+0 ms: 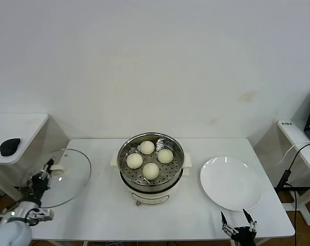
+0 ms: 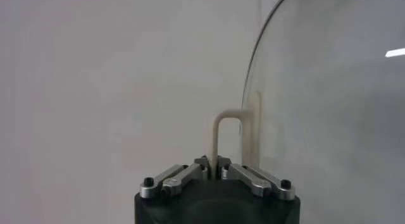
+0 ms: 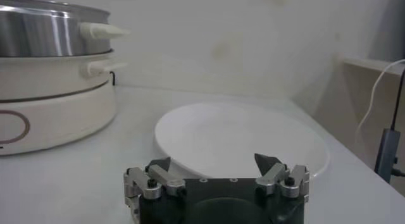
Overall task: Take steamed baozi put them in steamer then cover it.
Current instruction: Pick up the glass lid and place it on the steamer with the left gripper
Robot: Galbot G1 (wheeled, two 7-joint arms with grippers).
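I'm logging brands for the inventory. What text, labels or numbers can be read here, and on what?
None can be read.
Small label on the side desk: too small to read.
Steamer base: only a plain oval outline, no words.
Lid, plate, baozi: no markings.

Four buns [image 1: 147, 147] [image 1: 165, 156] [image 1: 134, 161] [image 1: 151, 171] are sitting in one steamer [image 1: 150, 163]. One glass lid [image 1: 65, 177] is lying on the table [image 1: 103, 205]. One white plate [image 1: 230, 183] is lying there too. Two claws are showing: the left claw [image 1: 48, 171] and the right claw [image 1: 238, 222]. One black mouse [image 1: 10, 146] is resting on a side table [image 1: 26, 125].
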